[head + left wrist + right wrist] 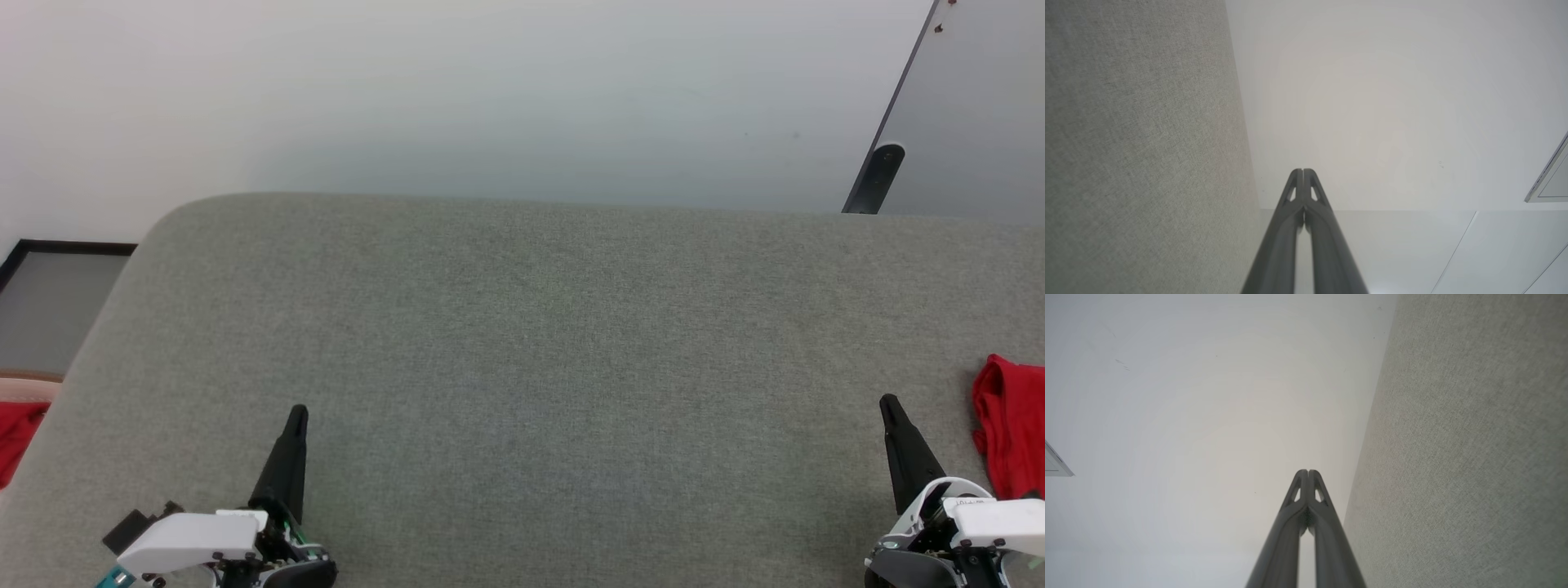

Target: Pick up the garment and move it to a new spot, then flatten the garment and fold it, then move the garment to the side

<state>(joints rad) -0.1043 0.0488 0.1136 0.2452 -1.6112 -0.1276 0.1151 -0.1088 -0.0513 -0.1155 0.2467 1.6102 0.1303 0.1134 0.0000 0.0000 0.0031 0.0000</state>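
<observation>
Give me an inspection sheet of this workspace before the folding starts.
Surface: grey fabric top, smooth.
Job's things: red cloth at the right edge, folded in layers, cut off by the frame; no white trim visible.
Clutter: second red cloth off the left edge, lower.
Grippers: left gripper and right gripper, jaws shut, holding nothing.
Cables: nothing seen.
Surroundings: pale wall; dark-framed panel at upper right, another at left.

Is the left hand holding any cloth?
No, the left hand is shut tip to tip in its wrist view, with nothing caught in it.
</observation>
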